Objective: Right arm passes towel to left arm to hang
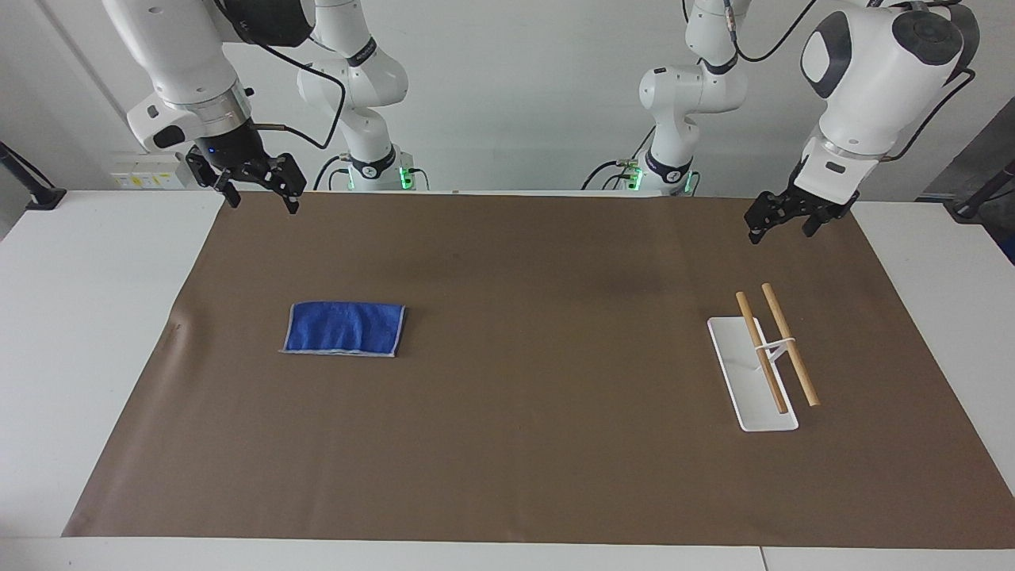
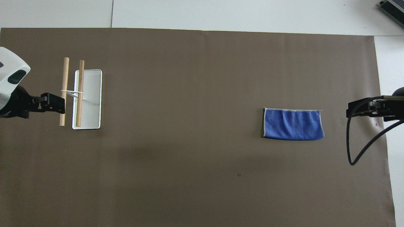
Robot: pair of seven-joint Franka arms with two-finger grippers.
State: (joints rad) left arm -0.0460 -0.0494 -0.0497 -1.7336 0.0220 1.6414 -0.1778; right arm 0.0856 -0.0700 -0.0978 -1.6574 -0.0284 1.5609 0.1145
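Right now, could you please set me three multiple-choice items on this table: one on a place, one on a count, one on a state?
1. Where does the blue towel lie?
A. on the brown mat, toward the right arm's end
B. draped over the rack
C. in the left pincer

2. How many wooden rods does the rack carry?
A. one
B. two
C. four

3. How do the pincers stand?
A. both open and empty
B. the right one shut on the towel
C. both shut on a rod

Answers:
1 A: the towel lies flat and folded on the mat, apart from the rack at the left arm's end.
2 B: two rods sit side by side above the white base.
3 A: the right pincer and the left pincer hang in the air with fingers apart, holding nothing.
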